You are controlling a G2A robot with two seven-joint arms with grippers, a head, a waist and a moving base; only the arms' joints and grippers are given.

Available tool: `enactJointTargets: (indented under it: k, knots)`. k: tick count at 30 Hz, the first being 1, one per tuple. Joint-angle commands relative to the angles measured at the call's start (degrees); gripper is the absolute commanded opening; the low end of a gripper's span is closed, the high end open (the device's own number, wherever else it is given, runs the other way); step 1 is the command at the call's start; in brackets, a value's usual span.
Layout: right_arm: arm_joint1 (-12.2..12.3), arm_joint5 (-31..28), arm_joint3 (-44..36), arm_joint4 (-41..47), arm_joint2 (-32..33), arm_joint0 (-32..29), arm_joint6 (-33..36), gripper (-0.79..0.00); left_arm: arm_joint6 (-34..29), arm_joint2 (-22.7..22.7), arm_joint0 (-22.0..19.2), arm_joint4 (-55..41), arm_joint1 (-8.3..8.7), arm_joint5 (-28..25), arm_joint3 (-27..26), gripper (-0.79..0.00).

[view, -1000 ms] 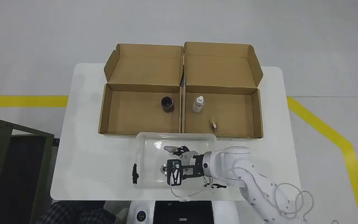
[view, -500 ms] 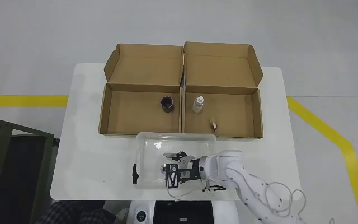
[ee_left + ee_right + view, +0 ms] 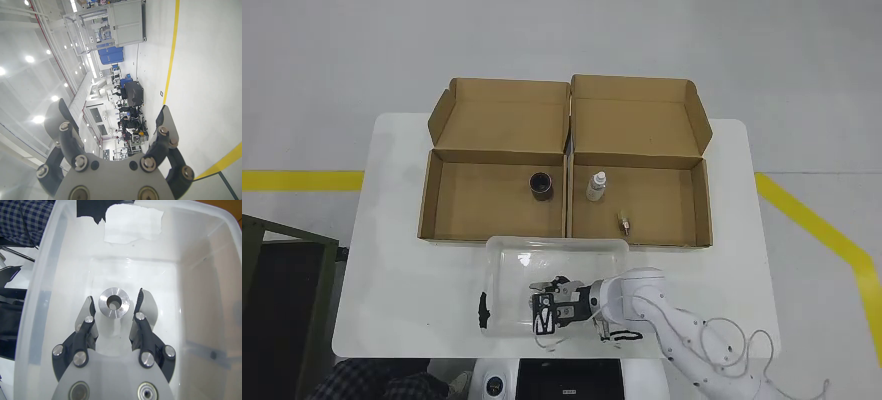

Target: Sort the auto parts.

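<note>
The right gripper [image 3: 115, 303] is spread, one finger on each side of a silver metal bushing [image 3: 122, 306], with a small gap left on both sides. The bushing stands on the floor of the clear plastic bin [image 3: 198, 275], hole facing up. In the top view, the right gripper [image 3: 542, 308] has over the last second slid a little toward the bin's left end, which has brought it in line with the part. This looks like the last alignment before a pinch, since nothing is gripped yet.

Beyond the bin, the left cardboard box [image 3: 442, 200] holds a dark cylindrical part [image 3: 541, 184]. The right cardboard box [image 3: 682, 200] holds a small white bottle [image 3: 596, 184] and a tiny fitting [image 3: 623, 222]. The left gripper [image 3: 112, 105] points out into the room, also spread and empty.
</note>
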Motion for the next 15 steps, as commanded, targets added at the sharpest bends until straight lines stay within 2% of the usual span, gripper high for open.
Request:
enactJointTargets:
  k: [1, 6, 15]
  knots:
    - [-0.05, 0.19, 0.41, 0.14, -0.27, 0.26, -0.11, -0.468, 0.00, 0.00, 0.00, 0.00, 0.00, 0.00, 0.00, 0.000]
    - [-0.08, 0.56, 0.72, 0.91, -0.50, 0.64, -0.43, -0.785, 0.00, 0.00, 0.00, 0.00, 0.00, 0.00, 0.00, 0.000]
    - [0.15, 1.52, -0.43, 6.57, 1.58, 0.56, -2.37, -0.785, 0.00, 0.00, 0.00, 0.00, 0.00, 0.00, 0.00, 0.000]
